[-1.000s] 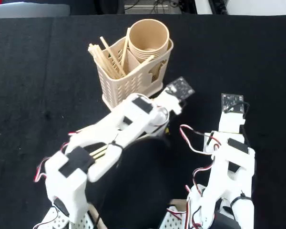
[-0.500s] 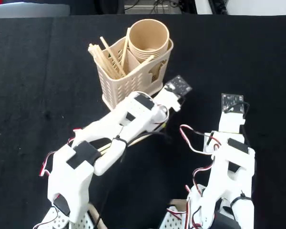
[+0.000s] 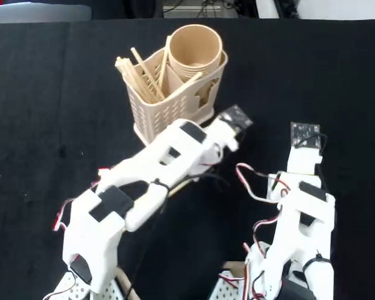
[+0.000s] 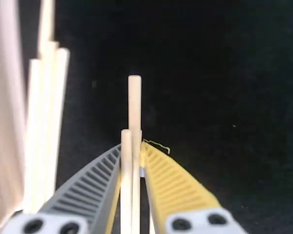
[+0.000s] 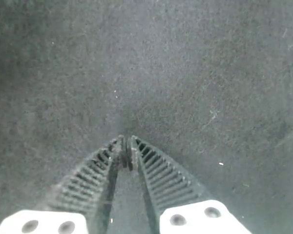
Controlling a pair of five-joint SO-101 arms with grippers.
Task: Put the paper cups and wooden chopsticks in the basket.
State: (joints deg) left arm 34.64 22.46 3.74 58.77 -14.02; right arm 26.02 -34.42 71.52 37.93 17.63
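- Left gripper (image 4: 134, 147): fingers clamped on a pair of wooden chopsticks (image 4: 135, 97).
- Just beside them: basket (image 3: 165, 114), holding paper cups (image 3: 195, 47).
- Likely step: delivering this pair. Next: raise over rim, release.
- Right gripper (image 5: 125, 152): fingers together, empty.

Bright even light, soft shadows; chopsticks (image 4: 134, 107) washed out w/ glare, right wrist view dimmer.
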